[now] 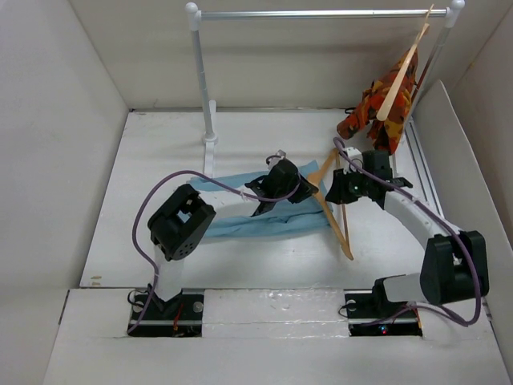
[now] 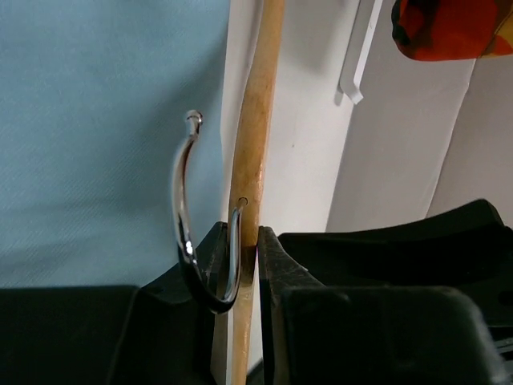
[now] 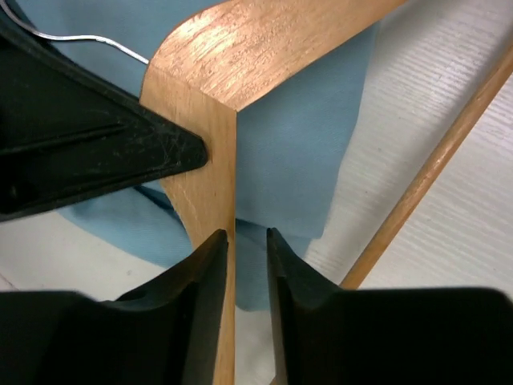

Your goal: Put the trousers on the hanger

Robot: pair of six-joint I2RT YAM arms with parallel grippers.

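Left gripper (image 2: 244, 269): jaws clamped on the wooden neck of the hanger (image 2: 255, 120), just beside its metal hook (image 2: 186, 200). Right gripper (image 3: 248, 265): jaws a little apart at the hanger's shoulder bend. The wood passes behind one finger, and part of it shows through the gap beside blue cloth and white table, so there is no evident grip. Hanger: low over the table (image 1: 160, 144), hook end towards the left arm, crossbar (image 3: 433, 172) on the side away from it. Trousers (image 3: 296, 160): spread flat on the table, one end reaching under the hanger's shoulder and the rest running away from the hanger towards the left arm. Second hanger with an orange-red garment (image 1: 377, 100): on the rail (image 1: 321, 13), well beyond the hanger. Progress, as judged: hanger secured. Trousers not yet threaded through the hanger or draped over the crossbar, and that draping is what remains.
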